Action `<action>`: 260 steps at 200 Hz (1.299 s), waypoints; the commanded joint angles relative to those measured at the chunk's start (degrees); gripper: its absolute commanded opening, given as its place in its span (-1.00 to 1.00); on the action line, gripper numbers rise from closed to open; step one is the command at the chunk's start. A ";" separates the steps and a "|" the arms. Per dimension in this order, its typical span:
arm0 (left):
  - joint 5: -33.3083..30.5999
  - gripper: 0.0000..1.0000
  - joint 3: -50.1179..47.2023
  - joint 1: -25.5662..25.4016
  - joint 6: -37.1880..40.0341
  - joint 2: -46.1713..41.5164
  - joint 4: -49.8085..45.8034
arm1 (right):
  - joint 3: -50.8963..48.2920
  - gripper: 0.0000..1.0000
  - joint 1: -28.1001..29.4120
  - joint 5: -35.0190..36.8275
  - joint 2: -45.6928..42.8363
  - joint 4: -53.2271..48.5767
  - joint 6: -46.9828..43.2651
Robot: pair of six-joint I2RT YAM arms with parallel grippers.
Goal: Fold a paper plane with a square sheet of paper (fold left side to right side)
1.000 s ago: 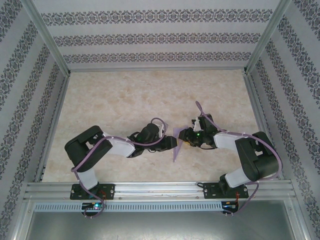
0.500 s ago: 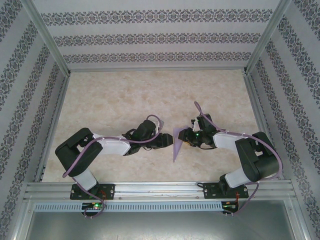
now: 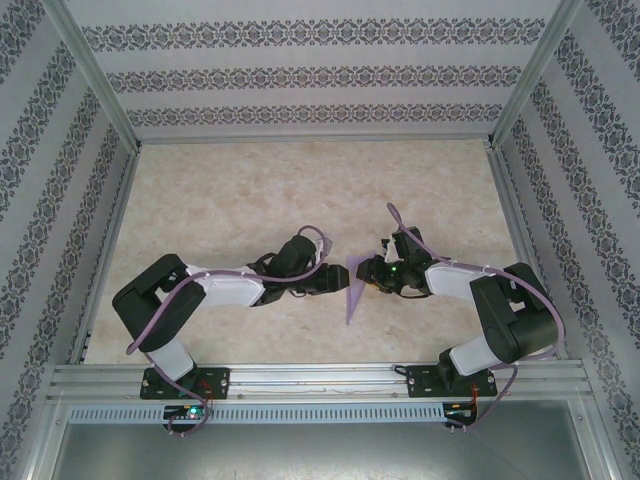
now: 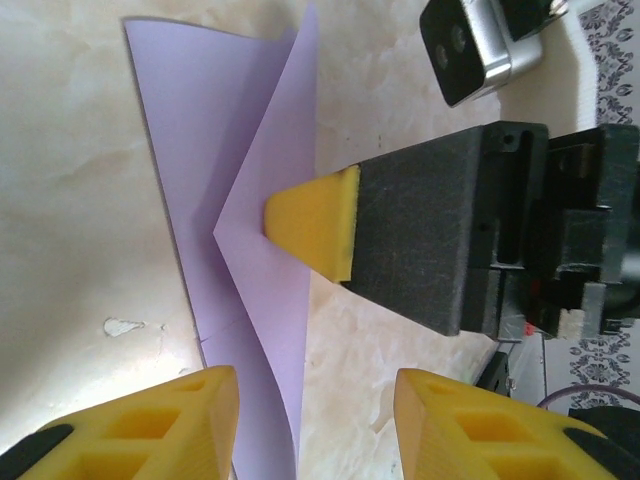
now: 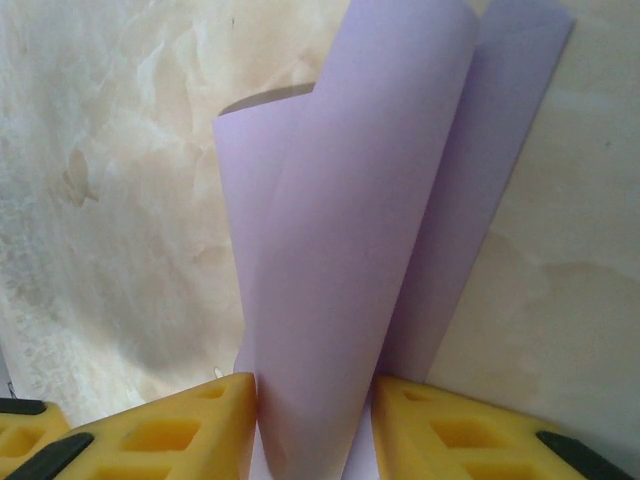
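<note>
Sheet status: the square sheet of paper (image 3: pixel 350 295) lies folded with a flap raised, toward the near side of the table, between the two wrists. The flap is bent into a soft upright loop rather than lying flat, and the sheet already has a narrow, pointed paper plane shape. In the right wrist view the rounded bend rises straight from the right gripper (image 5: pixel 315 432), whose yellow pads stand apart on either side of the flap, so it is not clenched on the sheet. The left wrist view shows one of those pads (image 4: pixel 305 225) pressed against the raised flap.

Change over the last second: in the top view the sheet has barely shifted. The left arm has dropped its elbow low and outward and reached its wrist in along the table. The left gripper (image 4: pixel 315 435) has its jaws apart. The sheet's near edge passes just beside one pad without being squeezed, so it reads as released.

Meaning (judgement): the left half is carried over and the right gripper is part open around the flap. The bend is still uncreased, so flattening remains to be done.

Containers: the only enclosure is the aluminium frame (image 3: pixel 100 88), which holds the marble-look table (image 3: pixel 230 200), both arms and the sheet
</note>
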 commanded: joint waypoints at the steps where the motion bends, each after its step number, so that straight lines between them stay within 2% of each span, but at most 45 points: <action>1: 2.61 -0.11 2.40 0.74 0.51 3.15 1.70 | -1.32 -0.22 1.99 5.73 4.25 -0.89 -1.32; 59: 3.45 -0.12 3.66 0.08 -0.62 7.90 3.36 | -1.39 -0.22 1.99 6.16 4.93 -0.89 -1.45; 127: 4.49 -0.45 3.82 -0.23 -2.60 10.52 7.95 | -1.41 -0.22 1.99 5.93 5.17 -0.98 -1.32; 260: 3.71 -0.59 4.38 -0.49 -3.70 12.82 8.65 | -0.77 -0.22 2.07 6.38 5.21 -1.86 -1.83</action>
